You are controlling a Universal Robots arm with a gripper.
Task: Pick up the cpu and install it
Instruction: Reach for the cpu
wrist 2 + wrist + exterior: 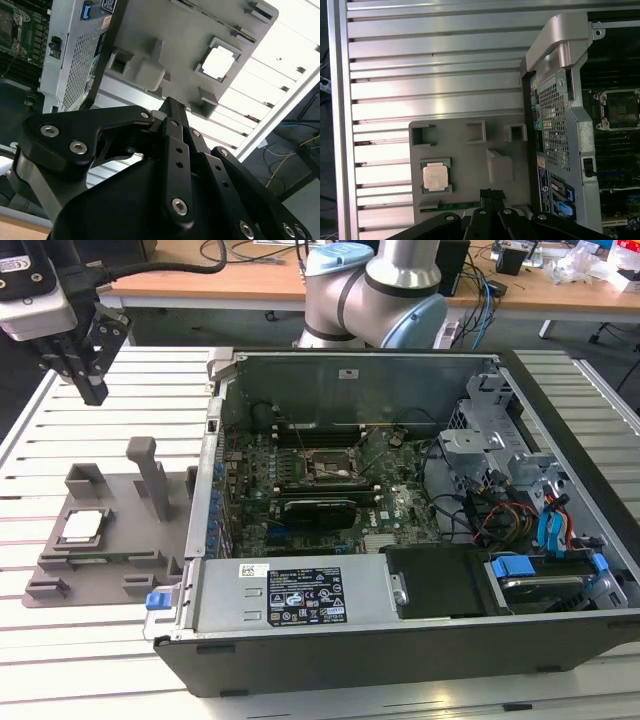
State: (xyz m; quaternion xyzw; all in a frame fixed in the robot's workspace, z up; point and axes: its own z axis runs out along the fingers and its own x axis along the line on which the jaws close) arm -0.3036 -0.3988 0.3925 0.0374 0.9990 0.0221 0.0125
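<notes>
In the exterior view, the cpu (85, 527) lies flat toward the exterior view's lower left, shiny metal top up, seated in a recess of the grey tray (115, 498). It is close to square, so I see no real long axis; its edges run slightly askew to the frame. A tall post (150, 475) stands up from the tray just beside it, between the cpu and the open computer case (400, 660) on the exterior view's right. Inside the case, the socket (325, 468) sits open on the board. My gripper (92, 392) hangs in the upper left of that view, well above the slatted table (50, 435) and apart from the tray, with nothing between it and the cpu below.

In the second wrist view, the cpu (218, 62) shows as a bright square on the tray (165, 30), beyond my gripper (172, 103). The fingers are pressed together at their tips and pinch nothing.

In the first wrist view, the cpu (436, 176) rests top up in its recess (small raised tabs hug two of its sides), the tray (470, 160) lying against the case wall (555, 115). The socket (620, 110) shows inside the case. My gripper (491, 192) reads the same here: closed and empty, touching nothing.
</notes>
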